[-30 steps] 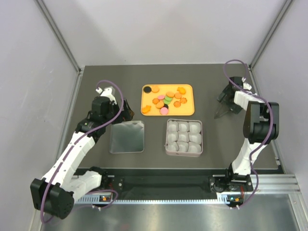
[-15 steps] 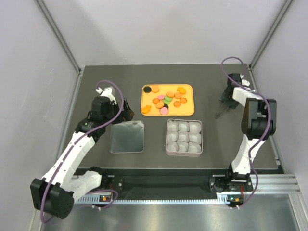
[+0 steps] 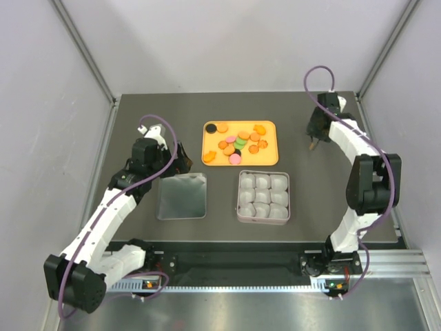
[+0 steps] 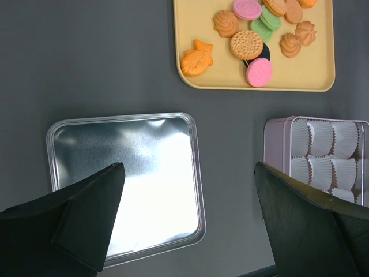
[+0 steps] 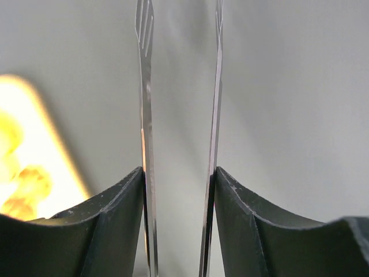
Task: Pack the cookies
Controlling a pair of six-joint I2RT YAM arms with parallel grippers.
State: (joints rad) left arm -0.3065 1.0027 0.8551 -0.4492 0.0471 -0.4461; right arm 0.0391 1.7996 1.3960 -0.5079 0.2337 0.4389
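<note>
The cookies [image 3: 238,143] lie in a loose heap on an orange tray [image 3: 207,141] at the back middle; they show as orange, pink, green and black pieces [image 4: 248,43] in the left wrist view. My right gripper [image 3: 314,136] hovers right of the tray, shut on a pair of thin metal tongs [image 5: 144,115]. The two blades run out between the fingers [image 5: 115,219]. A pink square tin [image 3: 239,200] with pale paper cups stands in front of the tray. My left gripper [image 3: 180,162] hangs open above the tin's lid [image 3: 182,196], holding nothing.
The silver lid [image 4: 127,173] lies flat to the left of the tin [image 4: 277,144]. The tray [image 4: 196,17] sits beyond both. Grey walls close the table in at the left, right and back. A blurred corner of the tray [image 5: 23,144] shows left of the tongs.
My right gripper closed on the tongs and carried them off the table, toward the back and left, nearer the tray. The left arm has not moved.
</note>
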